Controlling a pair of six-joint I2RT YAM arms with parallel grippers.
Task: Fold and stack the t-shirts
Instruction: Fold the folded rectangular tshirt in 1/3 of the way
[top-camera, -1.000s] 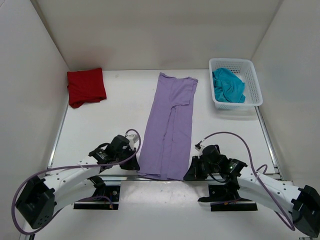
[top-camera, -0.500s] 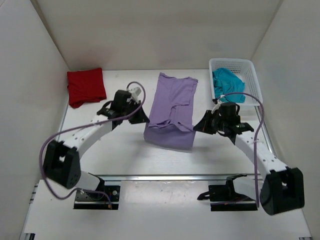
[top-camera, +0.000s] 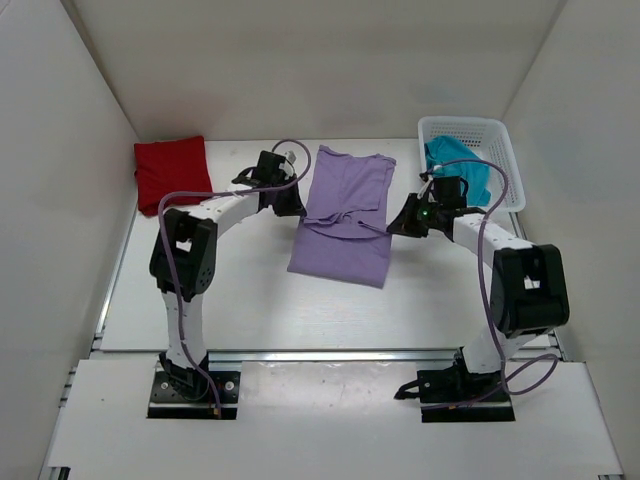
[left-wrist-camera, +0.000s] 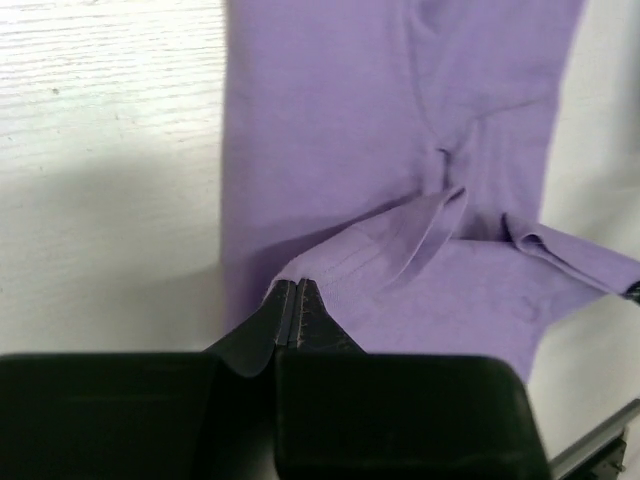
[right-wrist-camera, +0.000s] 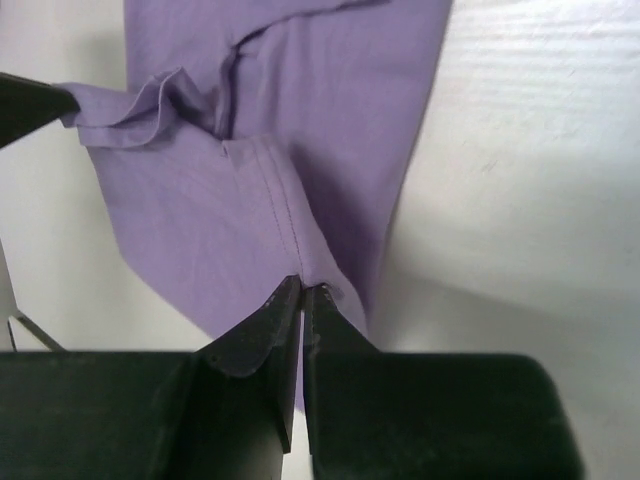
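Mid-fold at the centre of the table (top-camera: 240, 290): you hold the lavender t-shirt (top-camera: 345, 200) by its hem, one corner in each gripper. The left gripper (left-wrist-camera: 297, 288) has its jaws pinched tight on the left corner. The right gripper (right-wrist-camera: 302, 283) has its jaws closed just as firmly on the stitched hem at the right corner. The shirt lies lengthwise with its neck end toward the far wall. Its lower part is doubled up over the body, and the fold edge rests on the table nearest you.

The step in hand looks like the halving fold, hem toward neck. Between the two grips the hem sags, and a pleat bunches near the middle seam, plain in both wrist views. The next move likely calls for letting go of the hem about here. You would let go with both together.

The deep red t-shirt (top-camera: 172, 173) sits folded at the far left corner, a probable base for the stack. The teal t-shirt (top-camera: 458, 172) lies crumpled in the white mesh basket (top-camera: 508, 165) at far right. That basket stands just beside your right arm, so mind it on any outward swing.
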